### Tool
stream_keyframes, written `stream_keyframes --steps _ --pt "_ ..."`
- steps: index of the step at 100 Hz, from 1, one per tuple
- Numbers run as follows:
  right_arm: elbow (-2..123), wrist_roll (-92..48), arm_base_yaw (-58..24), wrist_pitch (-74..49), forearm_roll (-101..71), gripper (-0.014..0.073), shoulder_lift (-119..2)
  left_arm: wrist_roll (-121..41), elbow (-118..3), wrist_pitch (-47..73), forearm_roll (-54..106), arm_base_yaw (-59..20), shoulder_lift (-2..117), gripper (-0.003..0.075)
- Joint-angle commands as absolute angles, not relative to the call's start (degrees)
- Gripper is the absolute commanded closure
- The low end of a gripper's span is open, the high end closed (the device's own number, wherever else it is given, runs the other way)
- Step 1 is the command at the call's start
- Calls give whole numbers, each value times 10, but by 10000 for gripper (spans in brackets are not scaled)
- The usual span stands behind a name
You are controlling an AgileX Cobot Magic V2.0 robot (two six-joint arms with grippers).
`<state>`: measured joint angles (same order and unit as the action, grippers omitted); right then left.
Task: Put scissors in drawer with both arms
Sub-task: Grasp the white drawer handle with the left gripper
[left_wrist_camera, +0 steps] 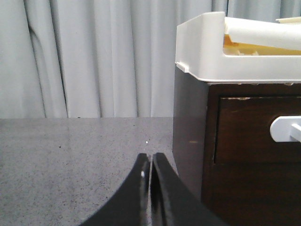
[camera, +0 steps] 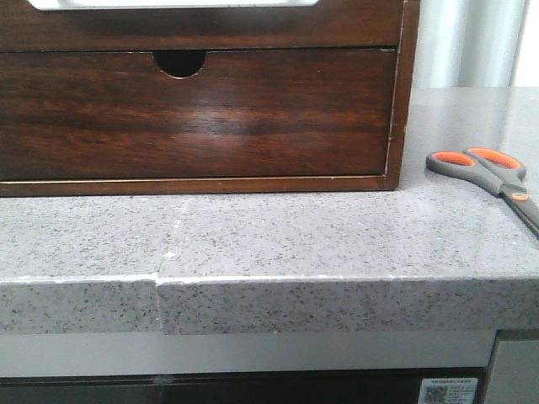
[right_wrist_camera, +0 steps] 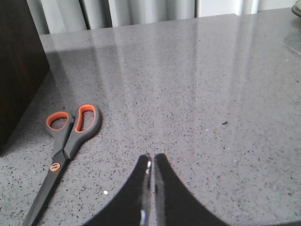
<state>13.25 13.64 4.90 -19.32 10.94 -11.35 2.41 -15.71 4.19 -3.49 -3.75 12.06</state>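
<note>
The scissors (camera: 493, 174) lie flat on the grey speckled counter at the right, beside the cabinet, blades running off the front view's right edge. They also show in the right wrist view (right_wrist_camera: 66, 141), a short way from my right gripper (right_wrist_camera: 151, 157), which is shut and empty above the counter. The dark wooden drawer (camera: 198, 114) is closed in its cabinet, its half-round notch (camera: 179, 62) at the top edge. My left gripper (left_wrist_camera: 151, 157) is shut and empty, low over the counter beside the cabinet's side (left_wrist_camera: 188, 132). Neither gripper shows in the front view.
The cabinet frame (camera: 408, 93) stands on the counter (camera: 278, 236). A white tray (left_wrist_camera: 211, 52) holding pale items sits on top of it. A white handle (left_wrist_camera: 284, 129) sticks out of the cabinet's front. Pale curtains (left_wrist_camera: 84, 56) hang behind. The counter's front edge (camera: 278, 290) has a seam.
</note>
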Motion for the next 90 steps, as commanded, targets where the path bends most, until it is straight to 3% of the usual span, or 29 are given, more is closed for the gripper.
stream_keyframes --steps 1,10,25,32,60,90 --pt "150 133 52 -156 110 635 -125 28 -178 -10 -35 -35 146 738" --pt "150 133 52 -156 110 635 -125 28 -178 -19 -35 -35 167 692" --pt "150 133 52 -156 110 635 -125 28 -178 -77 -35 -35 196 495" --pt "150 133 52 -156 110 635 -125 28 -178 -112 -35 -35 207 440" --pt "150 133 52 -156 110 635 -125 28 -178 -229 -196 -40 252 439" --pt "150 133 52 -155 110 635 -125 28 -204 -249 -395 -123 320 439"
